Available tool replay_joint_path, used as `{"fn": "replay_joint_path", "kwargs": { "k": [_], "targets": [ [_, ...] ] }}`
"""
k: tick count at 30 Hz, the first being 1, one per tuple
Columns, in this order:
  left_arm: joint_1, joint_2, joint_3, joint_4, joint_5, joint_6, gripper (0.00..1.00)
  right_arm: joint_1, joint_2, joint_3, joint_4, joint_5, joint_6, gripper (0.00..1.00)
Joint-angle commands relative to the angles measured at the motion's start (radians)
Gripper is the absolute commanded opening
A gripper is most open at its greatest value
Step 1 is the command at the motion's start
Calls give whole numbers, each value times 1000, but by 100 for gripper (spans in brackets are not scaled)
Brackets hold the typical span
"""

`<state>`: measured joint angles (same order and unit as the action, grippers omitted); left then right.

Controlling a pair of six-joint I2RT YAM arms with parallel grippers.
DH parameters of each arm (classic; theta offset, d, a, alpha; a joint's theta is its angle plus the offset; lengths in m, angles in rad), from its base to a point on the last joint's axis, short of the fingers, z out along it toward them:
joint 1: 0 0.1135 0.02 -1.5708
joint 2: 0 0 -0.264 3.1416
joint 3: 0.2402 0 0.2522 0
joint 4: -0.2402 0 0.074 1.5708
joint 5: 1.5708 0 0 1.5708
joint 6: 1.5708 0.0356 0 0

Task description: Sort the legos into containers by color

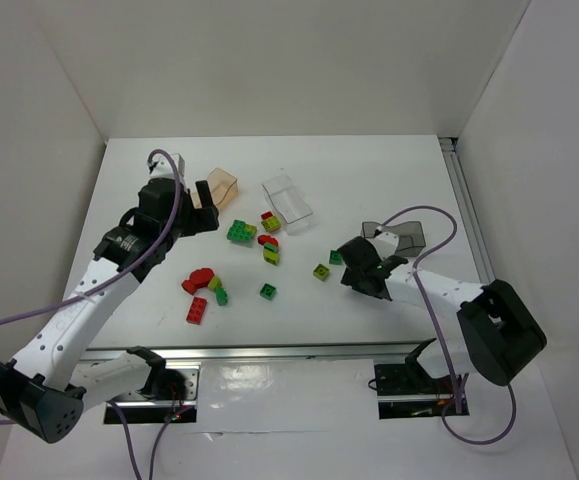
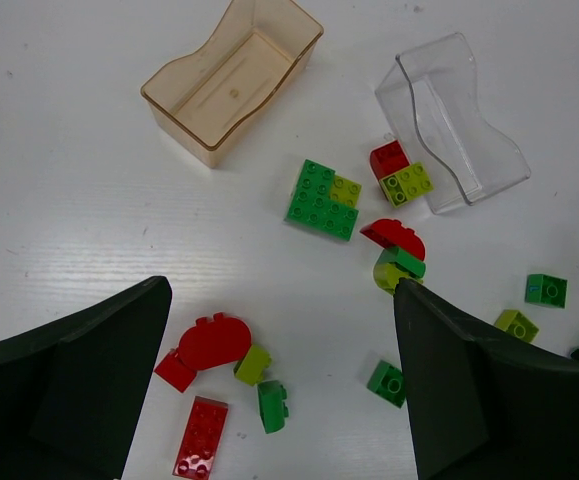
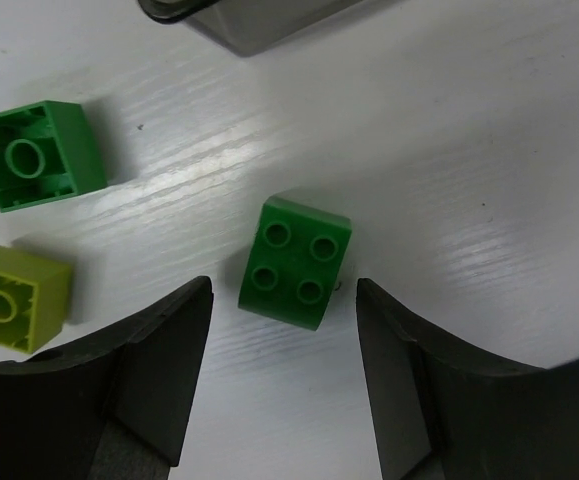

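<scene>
Red, dark green and yellow-green legos lie scattered mid-table. My right gripper (image 1: 352,262) (image 3: 284,300) is open and low over the table, its fingers on either side of a dark green 2x2 brick (image 3: 296,262), not touching it. Left of it lie an upturned green brick (image 3: 36,155) and a yellow-green brick (image 3: 14,298). The dark grey tub (image 1: 399,238) (image 3: 259,15) is just beyond. My left gripper (image 1: 201,215) (image 2: 281,310) is open and empty, high above a red cluster (image 2: 209,343). The orange tub (image 2: 231,78) and clear tub (image 2: 454,120) look empty.
A green plate (image 2: 321,198) with a yellow-green brick lies between the orange and clear tubs. A red brick (image 2: 389,158) and a yellow-green brick (image 2: 409,183) touch the clear tub. White walls enclose the table; a rail (image 1: 467,210) runs along the right edge.
</scene>
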<state>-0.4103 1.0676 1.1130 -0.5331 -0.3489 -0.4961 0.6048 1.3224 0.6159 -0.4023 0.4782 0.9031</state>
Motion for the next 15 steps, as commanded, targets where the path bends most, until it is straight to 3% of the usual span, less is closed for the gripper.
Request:
{"fn": "replay_joint_path", "kwargs": {
  "k": [1, 8, 10, 15],
  "targets": [
    [-4, 12, 36, 10, 7, 25, 100, -16, 38, -10, 62, 11, -9, 67],
    [-4, 12, 45, 10, 7, 37, 100, -25, 72, -1, 111, 2, -49, 52],
    [-4, 22, 45, 10, 16, 37, 100, -34, 72, 11, 96, 2, -59, 40],
    [-4, 31, 54, 10, 16, 37, 100, -34, -37, 70, 17, 11, -99, 36]
  ]
}}
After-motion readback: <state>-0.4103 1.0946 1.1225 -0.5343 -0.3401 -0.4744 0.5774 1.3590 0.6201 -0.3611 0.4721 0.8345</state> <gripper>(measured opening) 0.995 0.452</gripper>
